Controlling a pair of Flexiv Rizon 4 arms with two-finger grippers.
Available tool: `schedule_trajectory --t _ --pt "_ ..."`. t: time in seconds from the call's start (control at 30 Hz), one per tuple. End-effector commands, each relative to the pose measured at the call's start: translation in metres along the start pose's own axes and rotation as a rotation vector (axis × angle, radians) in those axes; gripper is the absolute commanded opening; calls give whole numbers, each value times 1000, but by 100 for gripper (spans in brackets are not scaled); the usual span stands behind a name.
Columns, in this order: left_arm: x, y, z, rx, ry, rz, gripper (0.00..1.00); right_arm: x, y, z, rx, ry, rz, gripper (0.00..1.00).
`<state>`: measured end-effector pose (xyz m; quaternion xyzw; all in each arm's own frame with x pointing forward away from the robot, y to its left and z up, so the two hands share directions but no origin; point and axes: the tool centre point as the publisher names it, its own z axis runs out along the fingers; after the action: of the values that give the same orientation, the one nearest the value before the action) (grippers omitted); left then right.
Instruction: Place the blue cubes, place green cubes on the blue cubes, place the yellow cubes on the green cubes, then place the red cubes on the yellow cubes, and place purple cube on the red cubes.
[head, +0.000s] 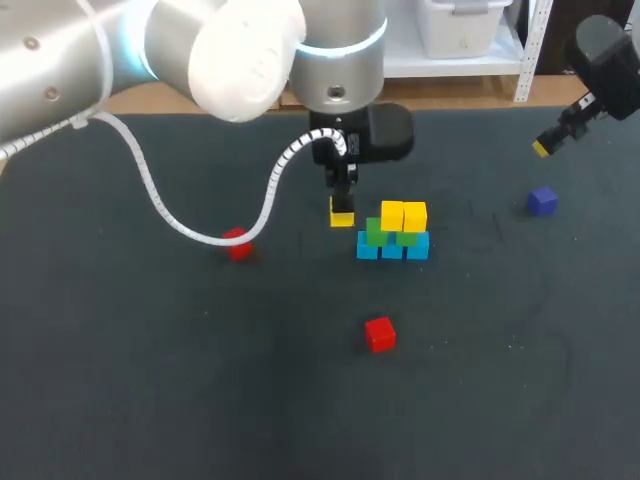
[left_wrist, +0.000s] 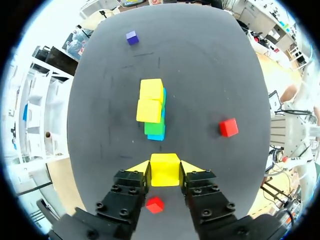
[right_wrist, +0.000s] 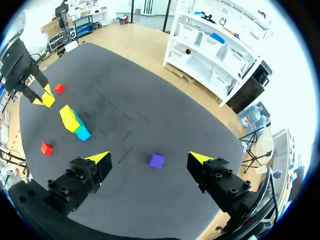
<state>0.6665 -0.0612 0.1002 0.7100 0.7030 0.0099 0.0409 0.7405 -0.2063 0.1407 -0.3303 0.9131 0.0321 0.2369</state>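
A red cube (head: 380, 334) lies alone on the dark bench (head: 150, 380), nearest the bench's near edge and about midway along it. Farther in, toward the left edge, a second red cube (head: 238, 243) sits under the drooping white coiled cable (head: 160, 205) of the left arm. About level with it, around the bench's middle, stands the stack: a row of blue cubes (head: 392, 249) on the bench, green cubes (head: 377, 232) on those, and two yellow cubes (head: 404, 215) side by side on top. Just beside the stack, on its left-edge side, the left gripper (left_wrist: 165, 167) points down, its fingers clamped on a third yellow cube (head: 342, 213) from two sides. That cube is held clear of the bench. The purple cube (head: 542, 201) rests well apart from the stack, near the right edge. Above the far right corner hangs the right gripper (right_wrist: 148, 157), its fingers spread wide and holding nothing.
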Motion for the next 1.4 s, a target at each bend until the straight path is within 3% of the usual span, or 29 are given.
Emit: schedule_trajectory --t 0.03,0.9,1.4 --pt "-6 8 3 10 4 3 0 0 -1 1 -1 -1 -1 100" --pt "-34 20 15 97 14 54 0 0 -1 1 -1 -1 -1 100" --pt "-38 23 26 109 33 54 0 0 -1 1 -1 -1 -1 100"
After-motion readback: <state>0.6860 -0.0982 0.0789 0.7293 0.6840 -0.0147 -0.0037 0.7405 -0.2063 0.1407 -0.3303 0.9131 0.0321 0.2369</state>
